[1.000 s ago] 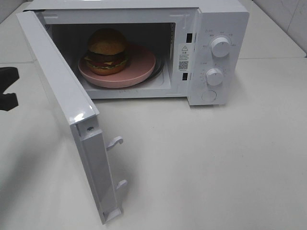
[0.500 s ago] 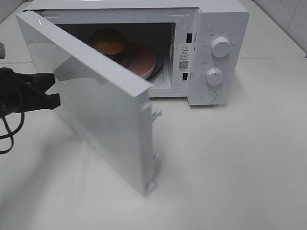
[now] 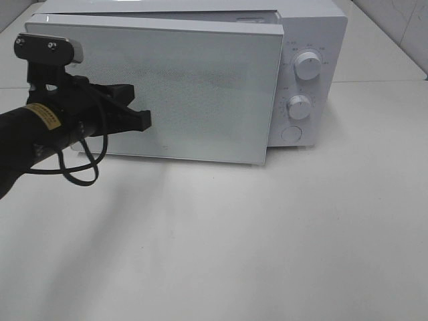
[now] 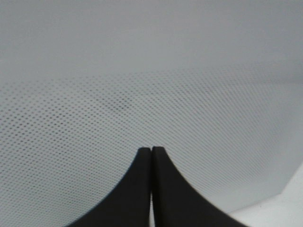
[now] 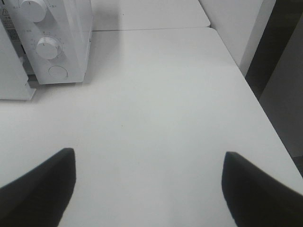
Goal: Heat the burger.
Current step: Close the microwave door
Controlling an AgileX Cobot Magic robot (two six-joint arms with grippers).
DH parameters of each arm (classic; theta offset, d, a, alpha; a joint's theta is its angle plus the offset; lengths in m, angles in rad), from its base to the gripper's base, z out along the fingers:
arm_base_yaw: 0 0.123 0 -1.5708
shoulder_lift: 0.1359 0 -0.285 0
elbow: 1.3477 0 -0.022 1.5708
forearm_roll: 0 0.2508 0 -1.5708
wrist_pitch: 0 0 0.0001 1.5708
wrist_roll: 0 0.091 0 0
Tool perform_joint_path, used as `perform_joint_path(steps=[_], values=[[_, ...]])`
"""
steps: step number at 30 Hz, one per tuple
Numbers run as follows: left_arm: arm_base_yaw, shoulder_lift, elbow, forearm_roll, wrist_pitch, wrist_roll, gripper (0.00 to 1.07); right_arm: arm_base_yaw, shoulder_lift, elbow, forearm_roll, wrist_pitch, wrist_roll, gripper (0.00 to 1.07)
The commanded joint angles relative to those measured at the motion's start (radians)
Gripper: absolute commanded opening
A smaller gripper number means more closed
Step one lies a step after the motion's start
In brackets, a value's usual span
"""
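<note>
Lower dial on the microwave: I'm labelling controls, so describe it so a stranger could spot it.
Start at the white microwave. Right of its door two round white dials sit one above the other. The lower dial sits just above a flat round button.

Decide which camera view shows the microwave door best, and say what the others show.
Exterior high view: the whole microwave door is visible, left tool at its face. The left wrist view shows only a close patch of dotted surface; the right wrist view catches just one corner.
</note>
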Motion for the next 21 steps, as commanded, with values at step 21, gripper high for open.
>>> perform_joint_path(steps=[21], values=[[-0.134, 0.207, -0.423, -0.15, 0.182, 0.085, 0.0, -0.005, -0.035, 0.002, 0.002, -0.011, -0.014, 0.76]])
